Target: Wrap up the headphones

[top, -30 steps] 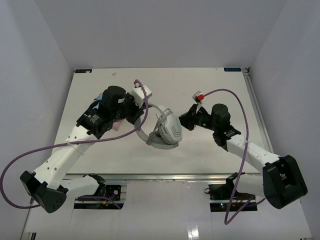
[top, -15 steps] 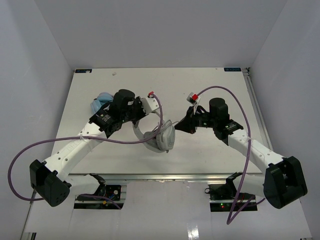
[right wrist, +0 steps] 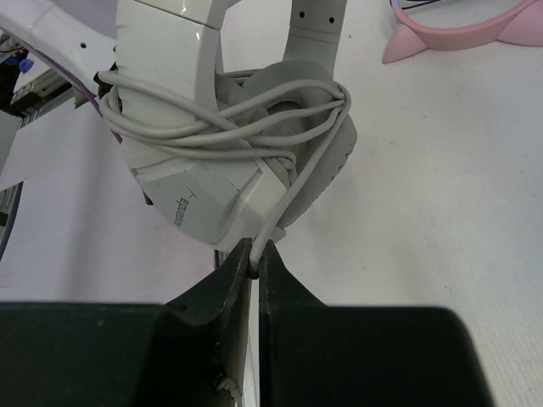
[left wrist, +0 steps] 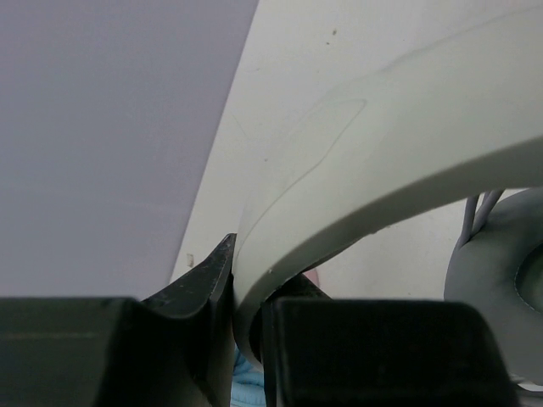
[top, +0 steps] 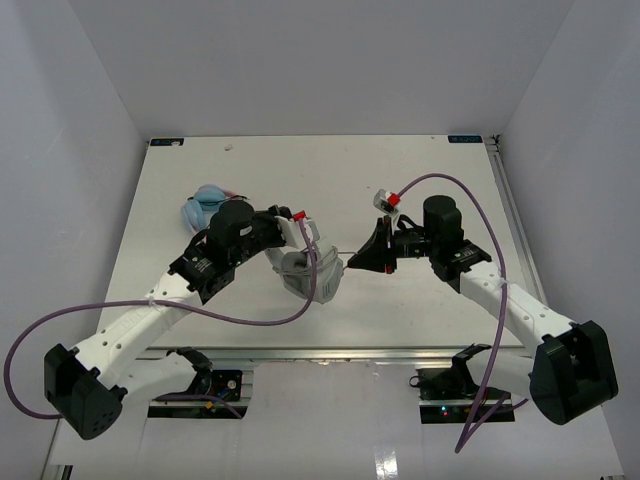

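The white-and-grey headphones (top: pixel 310 272) are held between my two grippers just above the table's middle. My left gripper (top: pixel 280 243) is shut on the white headband (left wrist: pixel 356 161); in the left wrist view (left wrist: pixel 250 284) the band is pinched between the two dark fingers, with a grey ear cup (left wrist: pixel 501 254) at the right. My right gripper (top: pixel 360 262) is shut on the thin grey cable (right wrist: pixel 284 199) just below the folded ear cups (right wrist: pixel 195 182). Several turns of cable (right wrist: pixel 246 127) lie wound around the cups. The plug is not visible.
A pair of blue-and-pink cat-ear headphones (top: pixel 205 207) lies on the table behind my left wrist. A pink cat-ear band (right wrist: pixel 458 38) shows at the top right of the right wrist view. Purple arm cables loop at both sides. Grey walls enclose the table.
The left gripper has turned the headphones, swinging the ear cups a little left and nearer. The right gripper came nearer with the cable. The blue-and-pink headphones are uncovered.
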Controlling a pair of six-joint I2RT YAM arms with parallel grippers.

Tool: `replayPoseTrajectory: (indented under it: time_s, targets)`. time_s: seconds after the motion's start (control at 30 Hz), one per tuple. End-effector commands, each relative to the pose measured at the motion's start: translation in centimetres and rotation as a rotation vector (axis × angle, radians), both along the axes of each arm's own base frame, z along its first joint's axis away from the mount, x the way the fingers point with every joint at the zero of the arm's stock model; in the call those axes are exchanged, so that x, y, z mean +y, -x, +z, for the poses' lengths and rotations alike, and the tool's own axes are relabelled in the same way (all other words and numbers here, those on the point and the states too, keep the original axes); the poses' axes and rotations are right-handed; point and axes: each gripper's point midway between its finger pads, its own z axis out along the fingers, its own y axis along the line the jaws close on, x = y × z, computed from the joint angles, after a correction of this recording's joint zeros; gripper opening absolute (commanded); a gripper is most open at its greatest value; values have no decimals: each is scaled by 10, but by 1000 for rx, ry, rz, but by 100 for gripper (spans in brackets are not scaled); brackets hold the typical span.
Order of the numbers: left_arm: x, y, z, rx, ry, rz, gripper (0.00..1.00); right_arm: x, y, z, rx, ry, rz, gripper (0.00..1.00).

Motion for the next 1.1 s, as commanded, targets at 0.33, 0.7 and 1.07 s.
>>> replayPoseTrajectory:
  time_s: [0.33,0.7,1.07]
  targets:
    - [41,-26,-13,-206,-250,151,0,0,14,66,-77,-142,257,8]
    - [46,-44,-21,-180,-266,255,0,-3,27,83,-8,-190,300,8]
    - [52,-68,-22,-13,-171,500,0,20,-9,72,206,-227,125,8]
